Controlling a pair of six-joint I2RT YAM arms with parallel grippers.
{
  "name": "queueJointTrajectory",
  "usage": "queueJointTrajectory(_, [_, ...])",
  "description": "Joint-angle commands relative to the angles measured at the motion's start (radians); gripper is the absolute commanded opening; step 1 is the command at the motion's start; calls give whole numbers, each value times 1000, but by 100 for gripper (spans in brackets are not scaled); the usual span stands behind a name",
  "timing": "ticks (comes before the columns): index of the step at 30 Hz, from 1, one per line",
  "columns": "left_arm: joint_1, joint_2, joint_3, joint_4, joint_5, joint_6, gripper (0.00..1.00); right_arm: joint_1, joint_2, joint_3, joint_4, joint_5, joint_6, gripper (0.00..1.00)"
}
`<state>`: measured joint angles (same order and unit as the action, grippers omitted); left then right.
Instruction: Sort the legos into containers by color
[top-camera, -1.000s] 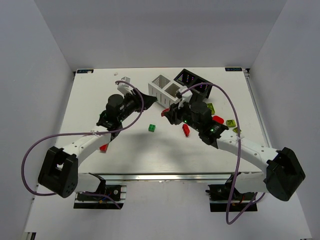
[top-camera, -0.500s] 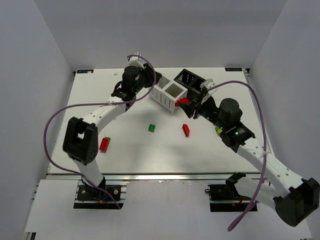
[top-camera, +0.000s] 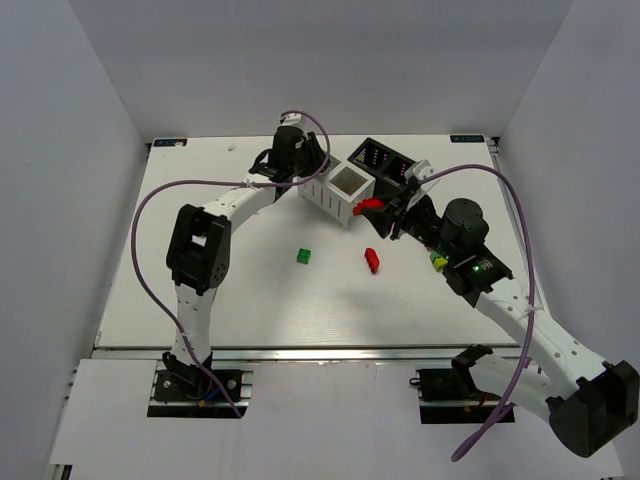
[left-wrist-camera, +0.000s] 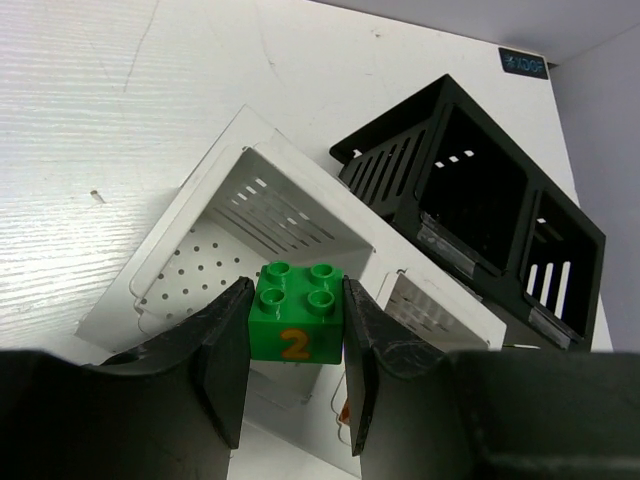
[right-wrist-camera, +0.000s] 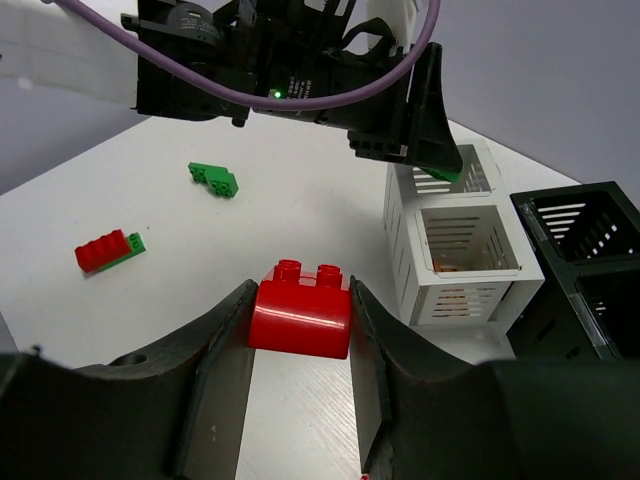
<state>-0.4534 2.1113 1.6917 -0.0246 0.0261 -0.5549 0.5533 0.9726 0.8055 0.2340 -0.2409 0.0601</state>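
Left tool (left-wrist-camera: 295, 312) pinching green brick (left-wrist-camera: 297, 328) marked 2, hovering over white bin (left-wrist-camera: 205, 255); right tool (right-wrist-camera: 300, 298) pinching red brick (right-wrist-camera: 300, 315) beside white bin, near black bin (left-wrist-camera: 400, 165); loose green lego (top-camera: 303, 256), loose red lego (top-camera: 372, 260) lying on surface (top-camera: 250, 300).

You had white table (top-camera: 260, 300) boxed by plain grey walls (top-camera: 320, 60) on three sides; aluminium rail (top-camera: 330, 352) ran along near edge; lighting even.
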Motion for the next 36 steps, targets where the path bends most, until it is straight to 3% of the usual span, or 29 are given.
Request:
queueJointTrajectory(1, [2,-21,68,-57,-44,38,22,-15,-15,-2,39,-20,6,0])
queueJointTrajectory(7, [2,-16,95,-98,-78,59,59,-35,-9,-3,39,-28,14,0])
queueJointTrajectory(11, [2,-22,112,-118,-69,59,68,-56,-6,-3,39,-31,14,0])
queueJointTrajectory(16, [2,-46,128,-152,-55,62,71,-81,-3,-2,37,-18,1,0])
queueJointTrajectory(20, [2,-181,88,-161,10,90,68,-93,24,-3,51,61,-57,0])
queueJointTrajectory(23, [2,-321,-93,-82,75,101,64,-93,78,14,54,124,-140,0])
queueJointTrajectory(24, [2,-435,-251,-37,124,95,65,-93,95,30,53,140,-149,0])
queueJointTrajectory(25, [2,-491,-332,70,141,84,66,-95,132,41,53,181,-158,0])
queueJointTrajectory(27, [5,-626,-505,135,173,53,74,-96,169,61,59,218,-187,0])
queueJointTrajectory(31, [13,-744,-584,79,195,56,79,-104,288,164,39,279,-226,0])
queueJointTrajectory(36, [13,-881,-693,118,192,65,81,-150,438,357,-19,174,-233,0])
